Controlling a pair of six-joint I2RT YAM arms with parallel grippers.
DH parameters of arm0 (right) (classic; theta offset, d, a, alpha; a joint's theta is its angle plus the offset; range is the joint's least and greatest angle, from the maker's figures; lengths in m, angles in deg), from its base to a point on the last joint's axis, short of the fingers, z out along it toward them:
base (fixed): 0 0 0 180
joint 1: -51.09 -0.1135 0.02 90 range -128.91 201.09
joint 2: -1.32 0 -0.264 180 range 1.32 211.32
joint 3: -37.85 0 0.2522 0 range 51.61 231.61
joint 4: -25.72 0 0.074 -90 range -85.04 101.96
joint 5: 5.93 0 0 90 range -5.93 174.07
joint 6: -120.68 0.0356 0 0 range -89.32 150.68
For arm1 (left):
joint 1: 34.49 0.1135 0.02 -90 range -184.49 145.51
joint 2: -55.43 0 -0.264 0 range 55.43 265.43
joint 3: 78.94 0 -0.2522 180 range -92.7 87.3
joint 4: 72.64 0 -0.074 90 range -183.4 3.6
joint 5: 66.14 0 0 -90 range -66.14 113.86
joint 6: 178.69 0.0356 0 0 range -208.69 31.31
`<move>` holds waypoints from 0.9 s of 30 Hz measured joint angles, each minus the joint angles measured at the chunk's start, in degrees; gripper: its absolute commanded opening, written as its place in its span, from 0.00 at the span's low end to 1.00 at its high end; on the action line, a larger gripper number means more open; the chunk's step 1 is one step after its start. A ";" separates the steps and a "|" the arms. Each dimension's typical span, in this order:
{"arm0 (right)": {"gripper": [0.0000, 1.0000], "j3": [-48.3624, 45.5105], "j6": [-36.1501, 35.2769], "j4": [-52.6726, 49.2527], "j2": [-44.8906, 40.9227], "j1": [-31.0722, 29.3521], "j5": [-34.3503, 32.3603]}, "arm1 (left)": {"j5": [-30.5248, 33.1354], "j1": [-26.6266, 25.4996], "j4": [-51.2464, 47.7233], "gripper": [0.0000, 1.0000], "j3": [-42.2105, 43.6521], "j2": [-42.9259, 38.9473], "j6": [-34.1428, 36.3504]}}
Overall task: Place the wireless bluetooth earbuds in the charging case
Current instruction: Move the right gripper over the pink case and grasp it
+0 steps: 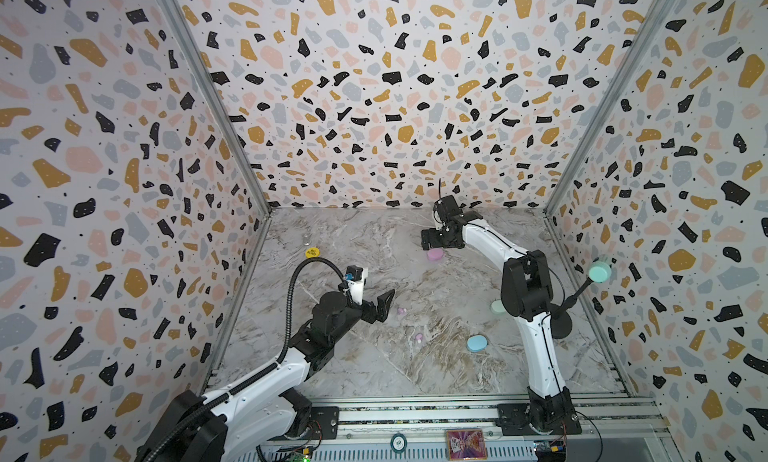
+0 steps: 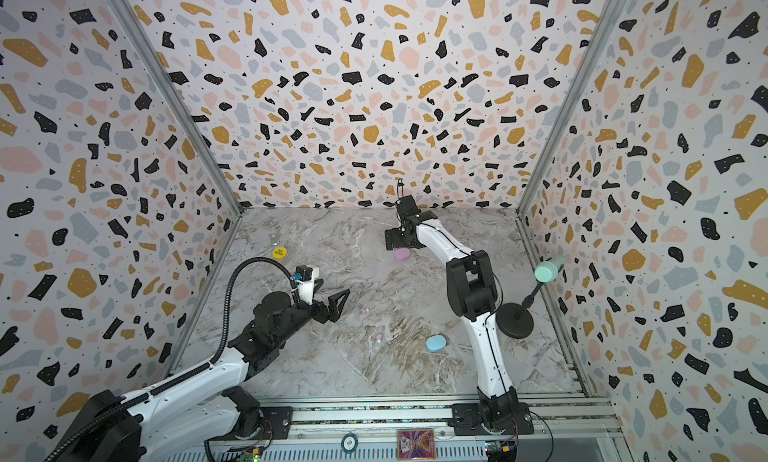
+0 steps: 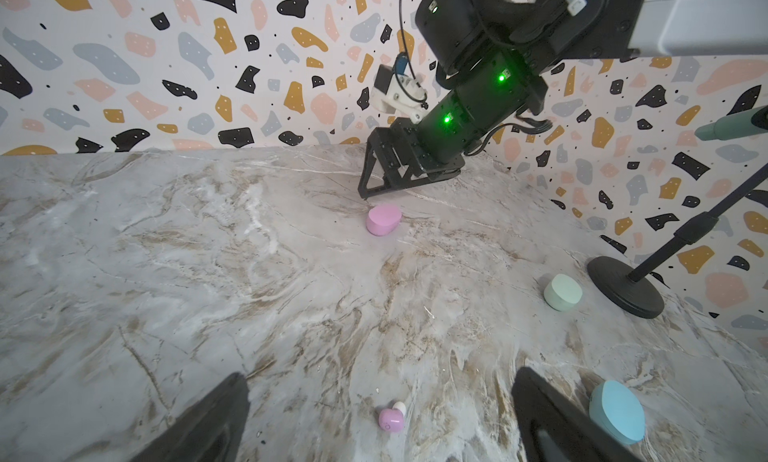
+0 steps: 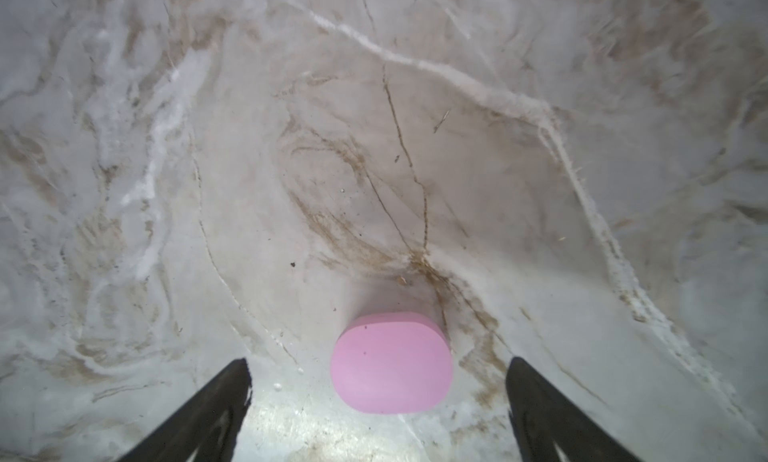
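I see R fingers (image 4: 220, 401) spread over pink case (image 4: 391, 364) toward surface's (image 1: 374, 239) back edge, its long axis across the gap; L fingers (image 3: 216, 414) spread, pink bud (image 3: 390, 418) just ahead.

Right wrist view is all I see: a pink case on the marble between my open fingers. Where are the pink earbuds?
Observer: Two pink earbuds lie loose on the table, nearer its front edge than the pink case.
Operator: Is the left gripper near them?
Observer: Yes, the left gripper is open, one bud just ahead of its fingers.
Operator: Other cases?
Observer: A blue case and a mint case lie further right.
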 measured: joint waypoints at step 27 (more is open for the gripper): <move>0.60 2.21 -4.66 -4.72 4.02 -0.66 -1.81 | -0.20 0.31 -0.02 1.00 0.00 0.00 0.00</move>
